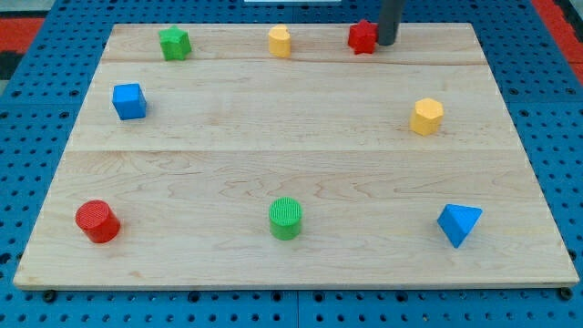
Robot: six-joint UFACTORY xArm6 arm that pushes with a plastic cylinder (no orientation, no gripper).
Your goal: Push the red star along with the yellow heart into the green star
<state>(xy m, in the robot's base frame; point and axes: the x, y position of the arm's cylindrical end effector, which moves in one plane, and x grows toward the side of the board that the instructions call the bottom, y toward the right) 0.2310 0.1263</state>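
Note:
The red star (362,36) lies near the view's top edge, right of centre. The yellow heart (280,41) lies to its left along the same top edge, with a gap between them. The green star (174,43) lies further left, near the top left corner. My tip (387,42) stands just right of the red star, touching or almost touching its right side.
A blue cube (128,100) sits at the left. A yellow hexagon (426,117) sits at the right. A red cylinder (97,221), a green cylinder (285,218) and a blue triangle (458,223) line the bottom of the wooden board (273,137).

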